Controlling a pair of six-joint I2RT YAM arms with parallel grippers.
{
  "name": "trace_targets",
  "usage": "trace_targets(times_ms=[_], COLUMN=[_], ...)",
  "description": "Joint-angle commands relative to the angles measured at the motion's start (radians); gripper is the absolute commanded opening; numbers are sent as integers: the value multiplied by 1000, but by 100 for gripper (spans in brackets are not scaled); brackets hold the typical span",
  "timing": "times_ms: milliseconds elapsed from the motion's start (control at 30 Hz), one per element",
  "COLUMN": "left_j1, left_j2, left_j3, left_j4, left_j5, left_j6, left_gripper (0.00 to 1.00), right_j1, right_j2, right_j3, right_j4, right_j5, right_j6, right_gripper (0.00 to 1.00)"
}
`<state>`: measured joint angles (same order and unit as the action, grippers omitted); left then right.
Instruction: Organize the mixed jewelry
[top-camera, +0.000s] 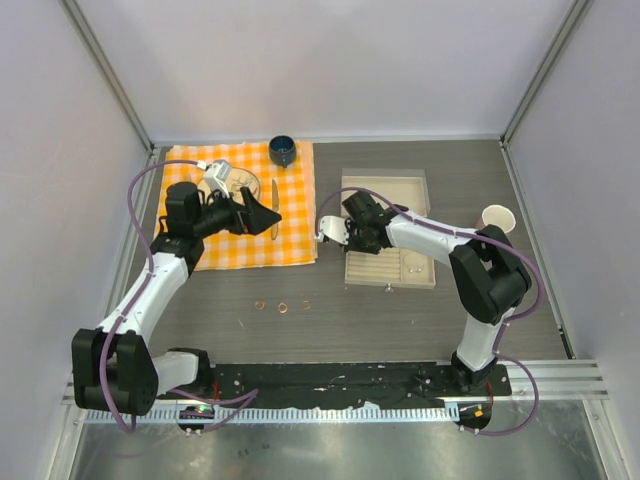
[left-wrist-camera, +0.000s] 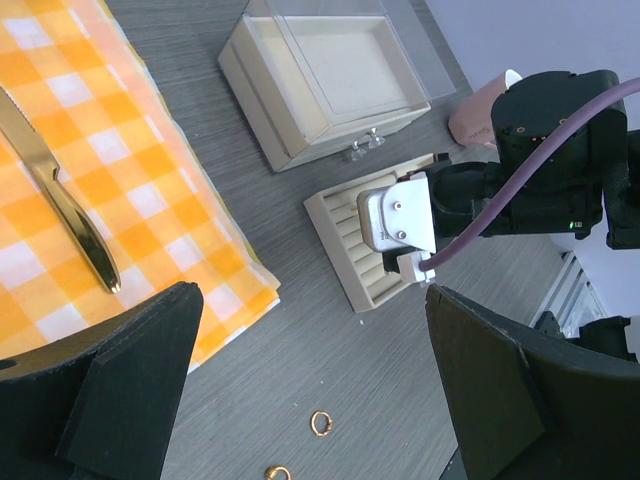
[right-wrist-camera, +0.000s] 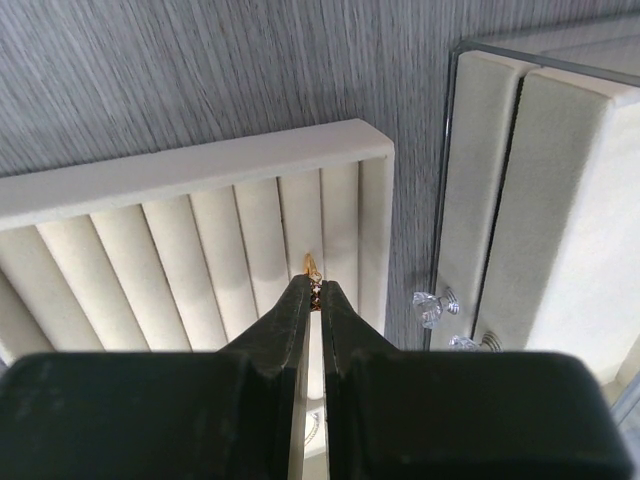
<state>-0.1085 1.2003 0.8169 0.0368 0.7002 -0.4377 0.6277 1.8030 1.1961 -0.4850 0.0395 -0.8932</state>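
Gold ring (right-wrist-camera: 312, 266) is pinched tight in my right gripper (right-wrist-camera: 315, 288), tip-first over a groove near the ring tray (right-wrist-camera: 200, 168) edge. I'd push straight down into the slot, slowly, then release so it sits wedged.

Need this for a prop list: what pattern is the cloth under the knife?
The cloth is orange-and-white checked, clearest in the left wrist view.

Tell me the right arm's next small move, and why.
Probably lower the right gripper slightly and seat the gold ring in the ridged tray: the jaws pinch the ring right at a groove near the tray's end.
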Motion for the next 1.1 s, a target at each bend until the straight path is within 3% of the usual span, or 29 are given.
trace_targets(times_ms=[0, 1067], left_j1=[9, 18], left_j2=[-1, 2], left_j3=[28, 25], left_j4=[41, 52], left_j5=[21, 33], left_j6=[-4, -15], left_gripper=[100, 100], right_j1=[10, 35], right_j2=[12, -33], right_j3=[-7, -36], right_j4=[25, 19], right_j5=[-6, -1], right_j6=[-15, -7], right_gripper=[1, 1])
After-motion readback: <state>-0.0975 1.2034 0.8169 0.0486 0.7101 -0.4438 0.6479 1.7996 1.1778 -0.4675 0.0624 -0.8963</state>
